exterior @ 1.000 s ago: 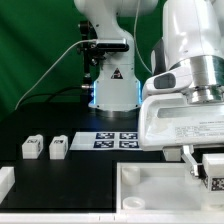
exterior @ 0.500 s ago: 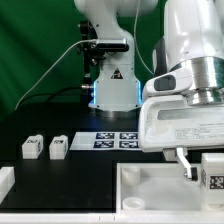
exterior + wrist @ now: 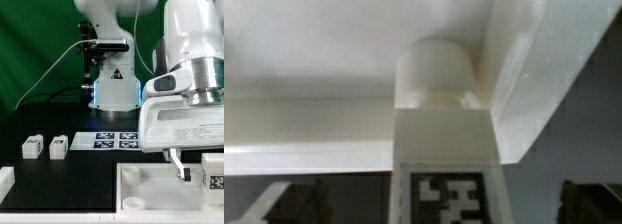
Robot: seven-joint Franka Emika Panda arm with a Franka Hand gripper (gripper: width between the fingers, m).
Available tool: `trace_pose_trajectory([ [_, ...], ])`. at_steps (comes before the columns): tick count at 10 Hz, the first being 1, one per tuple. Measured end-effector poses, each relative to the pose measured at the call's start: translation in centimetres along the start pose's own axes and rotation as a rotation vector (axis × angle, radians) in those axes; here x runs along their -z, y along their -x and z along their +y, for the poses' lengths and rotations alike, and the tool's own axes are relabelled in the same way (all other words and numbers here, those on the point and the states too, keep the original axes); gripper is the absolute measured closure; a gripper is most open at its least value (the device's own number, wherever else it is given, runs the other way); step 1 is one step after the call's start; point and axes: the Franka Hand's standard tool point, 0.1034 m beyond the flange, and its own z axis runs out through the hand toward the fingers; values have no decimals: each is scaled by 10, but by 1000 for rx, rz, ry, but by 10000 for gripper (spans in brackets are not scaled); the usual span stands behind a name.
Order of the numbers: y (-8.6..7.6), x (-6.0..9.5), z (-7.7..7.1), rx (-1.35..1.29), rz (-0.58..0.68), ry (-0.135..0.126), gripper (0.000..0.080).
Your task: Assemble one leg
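Far edge, exterior view's left: a white piece (image 3: 5, 181) lies on the black table (image 3: 70, 178). The frame cuts it off, so I cannot say what it is.
Spare legs: two small white blocky pegs sit side by side on the table but apart, the left spare leg (image 3: 31, 148) and the right spare leg (image 3: 58, 148). Both are well away from the arm's working end.
Marker board: the marker board (image 3: 118, 139) lies flat in front of the arm's base (image 3: 112, 88), just to the right of the spare legs.
Square board: the large white board (image 3: 150, 195) fills the near foreground from the middle across to the exterior view's right. Its raised rim faces us.
Gripper: the gripper (image 3: 202, 172) hangs over the right part of the board, under the big white wrist housing. Its pincer is spread. In the exterior view one thin finger (image 3: 178, 166) stands clear to the left of the leg, with a pale gap between them. In the wrist view both fingers (image 3: 287, 205) show low down on either side of the leg, and neither one presses on it.
The leg: the leg (image 3: 213, 181) stands upright at the exterior view's right edge, over the board, with its black-and-white tag facing the camera. In the wrist view the leg (image 3: 446, 140) runs straight out between the fingers. Its rounded end sits tucked into an inner corner of the board (image 3: 313, 60), right against the raised wall. I cannot tell whether it is fully seated there.
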Motion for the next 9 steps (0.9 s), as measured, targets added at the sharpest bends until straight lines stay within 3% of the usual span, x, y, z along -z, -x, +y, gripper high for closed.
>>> trace_pose_trajectory([
  [3, 0, 1, 0, -2, -14, -1, 150],
  [5, -19, 19, 0, -14, -37, -11, 150],
  [6, -23, 20, 3, -21, -62, -12, 150],
  [8, -20, 13, 9, -29, -123, -11, 150],
  [9, -16, 11, 10, -37, -231, -19, 150],
])
